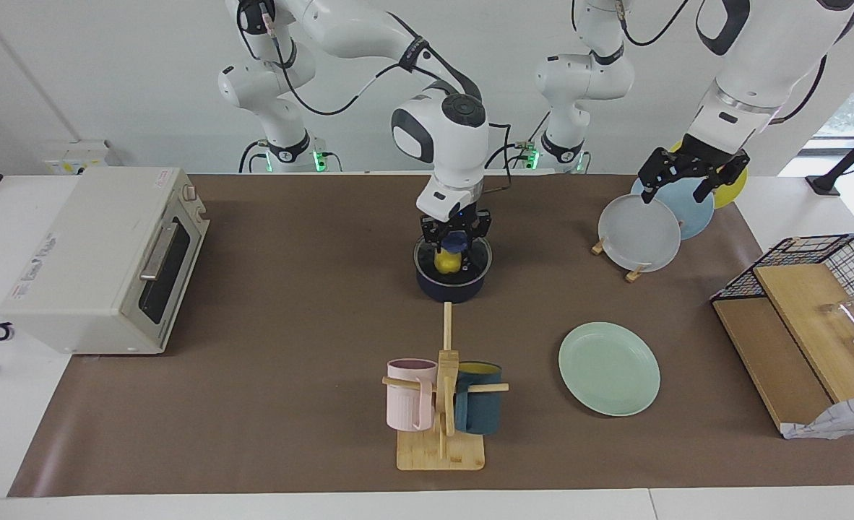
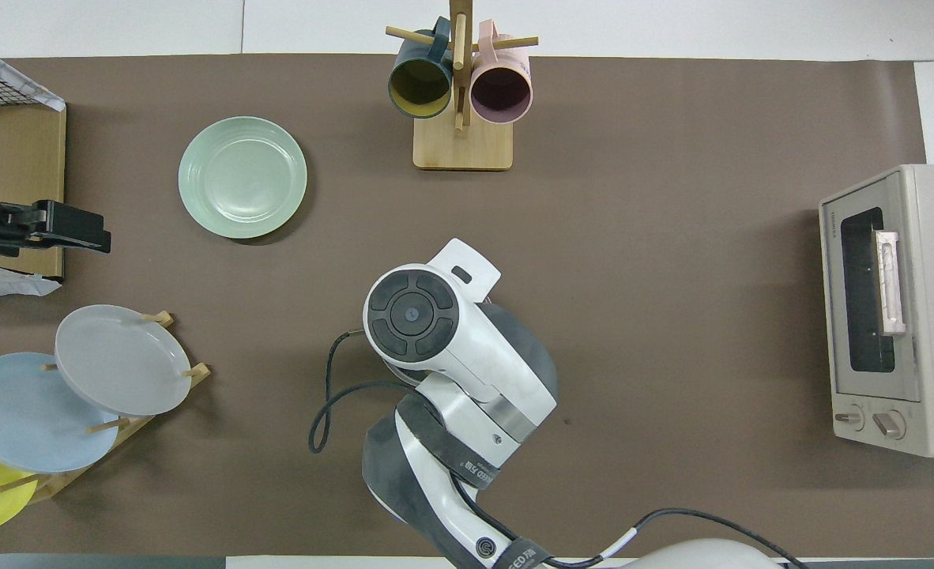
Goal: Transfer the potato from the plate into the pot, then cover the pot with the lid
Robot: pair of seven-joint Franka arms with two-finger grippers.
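The dark navy pot (image 1: 450, 287) stands at the table's middle. The yellow potato (image 1: 446, 262) lies inside it and shows through the clear glass lid (image 1: 479, 254), which sits on the pot's rim. My right gripper (image 1: 456, 237) is straight above the pot, its fingers closed around the lid's blue knob (image 1: 456, 244). In the overhead view the right arm (image 2: 435, 348) hides the pot. The mint-green plate (image 1: 609, 368) (image 2: 242, 176) lies bare, farther from the robots, toward the left arm's end. My left gripper (image 1: 676, 189) (image 2: 72, 229) waits open and empty over the plate rack.
A rack with grey, light-blue and yellow upright plates (image 1: 638, 232) stands at the left arm's end. A mug tree (image 1: 443, 404) with a pink and a teal mug stands farther from the robots than the pot. A toaster oven (image 1: 102, 260) and a wire basket (image 1: 824, 271) flank the table.
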